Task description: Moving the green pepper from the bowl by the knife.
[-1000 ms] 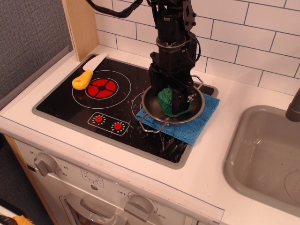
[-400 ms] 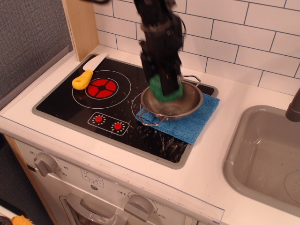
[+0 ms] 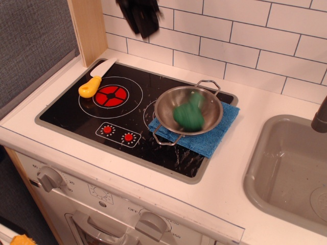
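Note:
The green pepper lies inside the steel bowl and looks motion-blurred. The bowl stands on the right side of the black toy stove. The knife, with a yellow handle and white blade, lies at the stove's far left corner beside the red burner. My gripper is high at the top of the view, above the stove's back edge, well apart from the bowl and between it and the knife. It is blurred and nothing green shows in it.
A blue cloth lies under the bowl. A grey sink is at the right with a dark faucet. A wooden post stands behind the knife. A white tiled wall runs along the back.
The gripper had lifted the pepper above the bowl, then rose up and left. The pepper is out of the gripper and back in the bowl.

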